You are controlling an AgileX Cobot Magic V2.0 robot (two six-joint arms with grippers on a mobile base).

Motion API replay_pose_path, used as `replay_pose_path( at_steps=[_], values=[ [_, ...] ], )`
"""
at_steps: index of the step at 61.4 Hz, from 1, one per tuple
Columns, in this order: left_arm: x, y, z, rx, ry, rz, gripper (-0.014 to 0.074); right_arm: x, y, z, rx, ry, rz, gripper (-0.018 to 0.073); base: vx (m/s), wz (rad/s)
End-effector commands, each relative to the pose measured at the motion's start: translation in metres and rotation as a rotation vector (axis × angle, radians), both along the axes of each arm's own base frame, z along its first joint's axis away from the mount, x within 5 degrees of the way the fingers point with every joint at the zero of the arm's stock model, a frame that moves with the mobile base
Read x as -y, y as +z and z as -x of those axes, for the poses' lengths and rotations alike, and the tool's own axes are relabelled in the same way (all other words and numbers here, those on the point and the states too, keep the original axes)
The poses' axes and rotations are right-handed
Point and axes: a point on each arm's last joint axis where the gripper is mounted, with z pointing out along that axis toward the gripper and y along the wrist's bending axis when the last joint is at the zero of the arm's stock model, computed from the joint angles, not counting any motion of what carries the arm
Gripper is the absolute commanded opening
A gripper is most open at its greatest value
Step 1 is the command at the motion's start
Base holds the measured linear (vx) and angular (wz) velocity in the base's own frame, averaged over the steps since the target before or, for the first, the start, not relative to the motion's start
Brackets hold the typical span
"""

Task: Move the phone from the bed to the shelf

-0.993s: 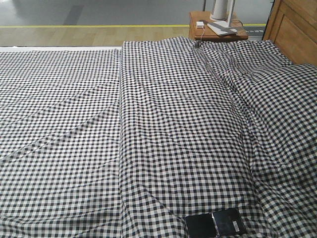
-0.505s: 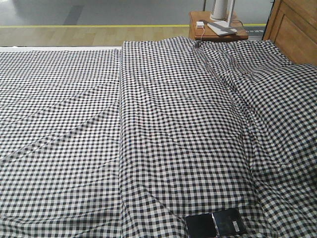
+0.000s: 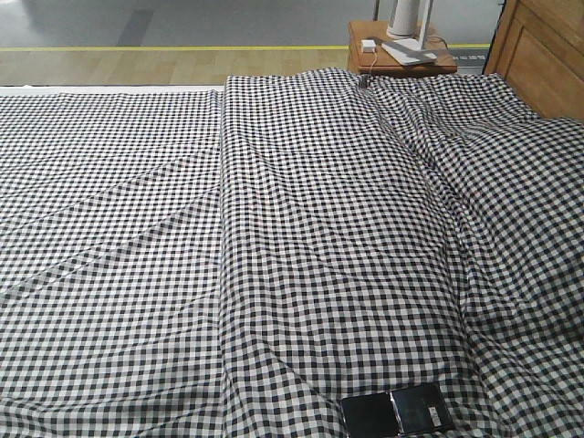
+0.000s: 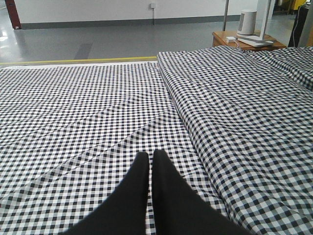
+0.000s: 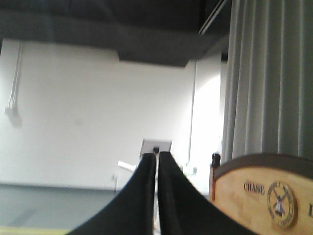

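No change is visible over the last second: the phone [image 3: 397, 412] lies flat and untouched at the near edge of the bed [image 3: 274, 228], toward its right corner. The left gripper [image 4: 150, 155], fingers pressed together and empty, hovers over the gingham with the phone outside its view. The right gripper [image 5: 157, 155], likewise closed on nothing, points up beside the headboard [image 5: 259, 196]. The pick-up appears not yet begun, and no shelf is in view.

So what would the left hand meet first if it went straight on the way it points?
Most likely the bed: the left hand, shut, points low over its checked cloth, nothing else in line. Depth is unclear.
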Motion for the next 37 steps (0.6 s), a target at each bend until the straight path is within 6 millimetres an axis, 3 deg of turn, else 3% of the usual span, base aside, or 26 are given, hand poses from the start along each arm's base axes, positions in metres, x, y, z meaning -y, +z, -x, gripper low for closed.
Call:
replay_pose_path(
  at_steps=[1,7,15,37],
  values=[
    [-0.001,0.006,-0.001,0.075,0.007,0.011,0.0001,0.001,0.025,-0.010,-0.035,-0.011,0.018,-0.0004,0.00,0.00],
    [-0.001,0.006,-0.001,0.075,0.007,0.011,0.0001,0.001,0.038,-0.022,-0.134,-0.006,0.015,-0.0004,0.00,0.00],
    [-0.001,0.006,-0.001,0.075,0.007,0.011,0.0001,0.002,0.038,-0.044,-0.303,0.000,0.008,-0.0003,0.00,0.00],
    [-0.001,0.006,-0.001,0.075,0.007,0.011,0.0001,0.003,0.002,-0.091,-0.706,0.015,-0.013,0.0021,0.00,0.00]
  ],
)
